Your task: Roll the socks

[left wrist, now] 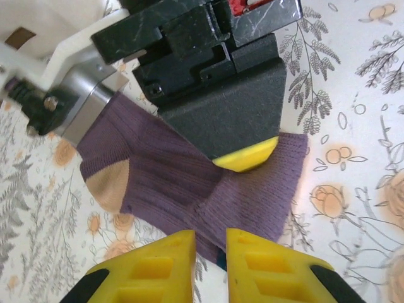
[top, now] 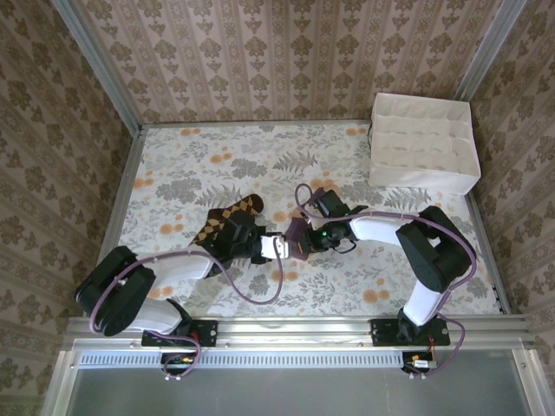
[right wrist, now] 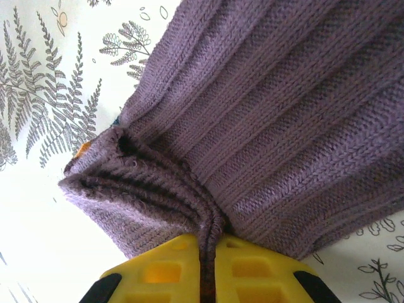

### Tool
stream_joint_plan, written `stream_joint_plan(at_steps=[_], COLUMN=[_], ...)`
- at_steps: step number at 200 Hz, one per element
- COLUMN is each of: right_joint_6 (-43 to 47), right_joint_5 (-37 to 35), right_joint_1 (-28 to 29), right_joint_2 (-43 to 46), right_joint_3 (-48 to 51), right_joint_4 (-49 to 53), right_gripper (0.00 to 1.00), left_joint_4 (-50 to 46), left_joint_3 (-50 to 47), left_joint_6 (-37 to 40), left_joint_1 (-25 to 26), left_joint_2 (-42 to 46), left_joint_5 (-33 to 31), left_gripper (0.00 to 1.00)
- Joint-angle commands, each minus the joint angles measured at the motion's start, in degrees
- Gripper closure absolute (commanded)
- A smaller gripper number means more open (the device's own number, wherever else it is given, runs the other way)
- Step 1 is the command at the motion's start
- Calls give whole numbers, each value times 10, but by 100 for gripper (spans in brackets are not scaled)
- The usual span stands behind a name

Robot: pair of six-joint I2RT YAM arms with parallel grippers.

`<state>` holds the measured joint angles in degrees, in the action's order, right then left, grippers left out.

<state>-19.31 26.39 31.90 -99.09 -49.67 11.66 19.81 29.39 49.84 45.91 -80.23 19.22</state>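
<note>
On the flowered table [top: 195, 165], the brown sock [top: 227, 217] with its orange-yellow diamond checks lies flat at the left of centre, partly under the left arm's wrist. Just to its right, the left gripper [top: 281, 246] points toward the middle of the table. In its wrist view the left gripper [left wrist: 211, 262] has its yellow fingers [left wrist: 154, 268] drawn in to a narrow gap, and the near edge of the purple sock [left wrist: 170, 183] lies beyond their tips.

The purple sock [top: 297, 231] sits between the two grippers, near the table's centre. It is folded and bunched, and a tan patch [left wrist: 108, 189] shows at one end. The right gripper [top: 306, 237] meets it from the other side, and one yellow fingertip presses on the fabric. The right wrist view shows the right gripper [right wrist: 208, 271] closed tight, with a thick fold of the ribbed purple sock [right wrist: 284, 113] pinched between its fingers [right wrist: 158, 271].

At the far right corner stands a white divided box [top: 425, 143], well apart from both socks.
</note>
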Motion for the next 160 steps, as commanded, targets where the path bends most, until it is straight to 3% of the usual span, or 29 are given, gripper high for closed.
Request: stream_joint_plan(at_steps=[1,38,70,120,145,160], right_joint_6=[24,39,50,61,68,72], right_joint_5=[-30,-24,-21,-11,-8,-5], right_joint_1=[-14,-18,-24,-26,-26,-26], right_joint_2=[-32,-40,-51,-67,-74,-79], right_joint_3=[2,-15,-24,-41,-48,-52], right_joint_4=[90,111,126,142,151,156], right_gripper=[89,87,86,86,86,86], left_joint_4=[-37,-73,-136,-151,-129,-124], left_joint_3=[37,54,71,80,78,80], left_joint_6=[78,131,164,187,190,192], left_joint_1=[11,26,28,28,27,28], left_joint_2=[-28,-63,-77,-112,-129,-142], left_joint_5=[4,-8,-9,-28,-34,-41], left_gripper=[80,73,73,70,64,53])
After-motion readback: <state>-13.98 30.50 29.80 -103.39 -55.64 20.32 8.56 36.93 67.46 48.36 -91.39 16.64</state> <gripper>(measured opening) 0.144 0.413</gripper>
